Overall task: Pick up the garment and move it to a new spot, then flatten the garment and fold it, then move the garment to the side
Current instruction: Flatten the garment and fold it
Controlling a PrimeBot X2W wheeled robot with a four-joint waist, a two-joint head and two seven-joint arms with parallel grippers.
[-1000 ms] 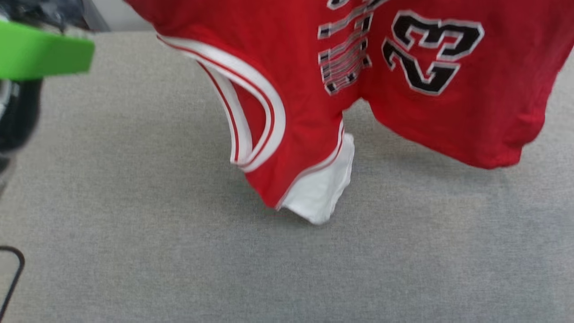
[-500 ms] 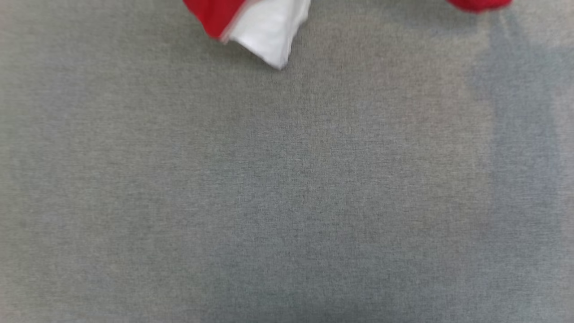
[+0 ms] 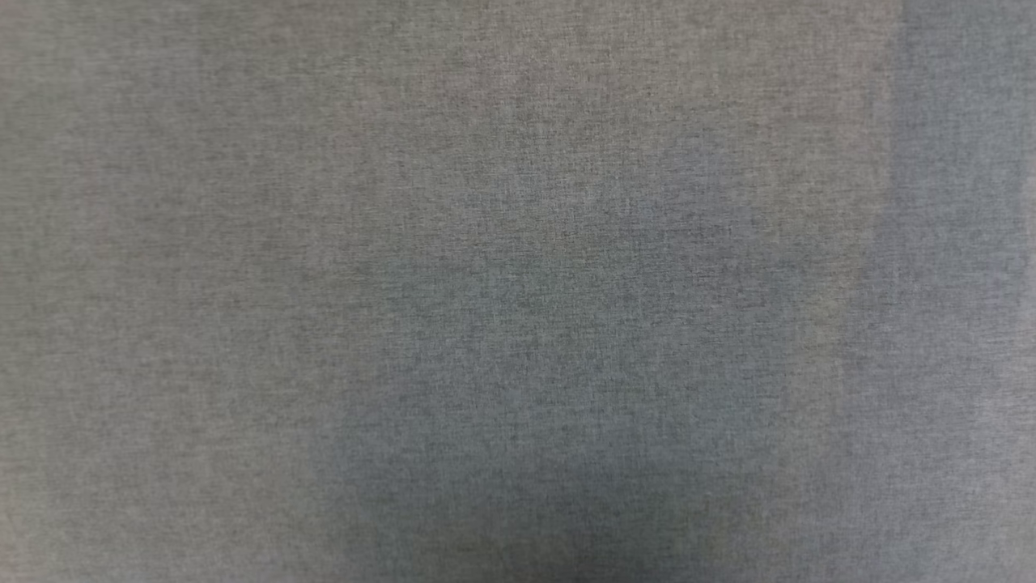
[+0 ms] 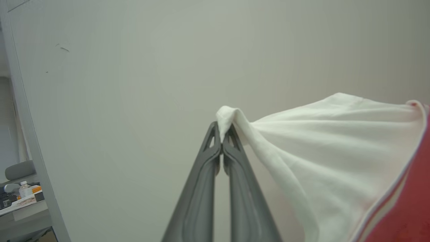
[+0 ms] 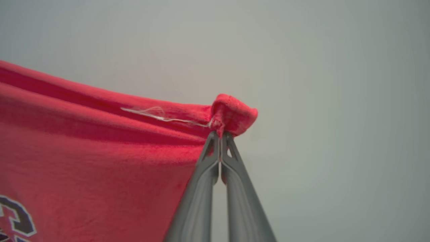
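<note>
Garment: where is it?
Held up in front of a pale wall, one part in each gripper.
What has the left gripper got?
Its fingers are pressed together on a fold of the white sleeve, which bunches just over the tips. From there the sleeve spreads away to that gripper's right. At the far lower right it meets striped trim and red cloth.
And the right gripper?
Pinched tight on a red edge of the garment, with a small roll of cloth sitting on top of the tips. The red body stretches off to that gripper's left. A loose white thread lies along the taut edge close by, and black, white-edged lettering shows far down to the left.
Anything else?
Well off to the left gripper's lower left, a desk with a bottle. The head view has the grey counter with a dark shadow across it.
</note>
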